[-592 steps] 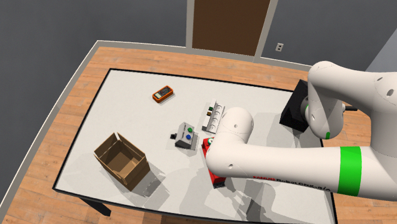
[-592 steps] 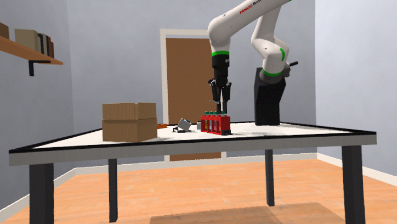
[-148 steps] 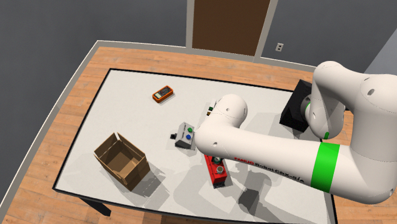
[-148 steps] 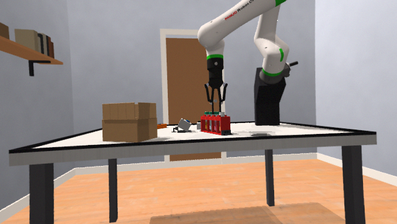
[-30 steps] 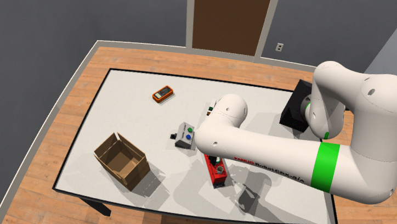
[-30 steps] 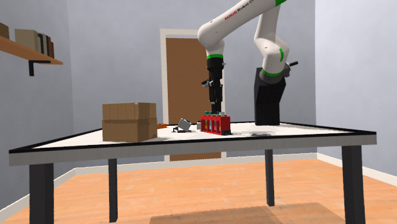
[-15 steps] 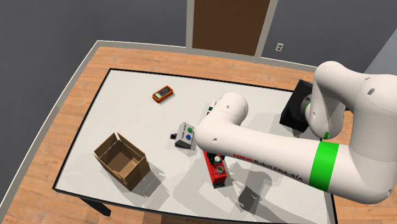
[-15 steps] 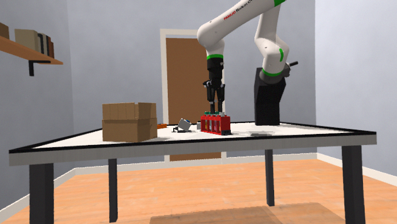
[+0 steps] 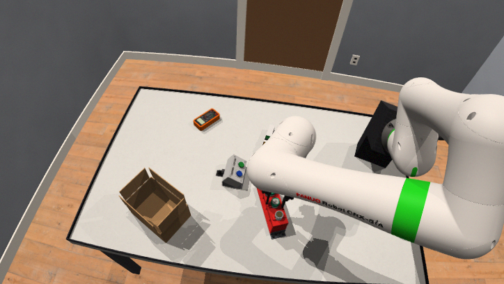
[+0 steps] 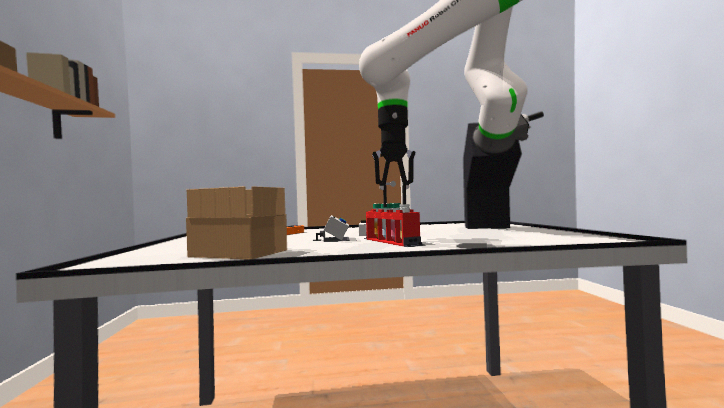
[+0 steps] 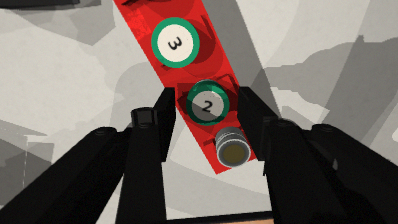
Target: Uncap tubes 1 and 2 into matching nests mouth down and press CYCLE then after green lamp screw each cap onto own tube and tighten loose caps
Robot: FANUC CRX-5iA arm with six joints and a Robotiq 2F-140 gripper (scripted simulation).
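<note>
The red decapping station (image 9: 275,211) stands on the table, partly under my arm. In the wrist view tube 1 (image 11: 231,152) is open, with no cap on it. The green-rimmed cap 2 (image 11: 208,105) sits on its tube, and cap 3 (image 11: 175,43) sits on the tube beyond it. My gripper (image 11: 206,102) points straight down over cap 2. Its fingers stand on either side of the cap with a small gap on each side, so it is open and holds nothing. It also shows in the exterior view (image 10: 393,195) just above the station (image 10: 393,226). My arm hides tube 4 and most of the cap tray.
The key housing (image 9: 235,172) with the green key (image 9: 241,164) and the blue key (image 9: 239,172) stands left of the station. An open cardboard box (image 9: 154,203) is at the front left, an orange multimeter (image 9: 206,119) is further back, and the black arm pedestal (image 9: 375,139) is on the right.
</note>
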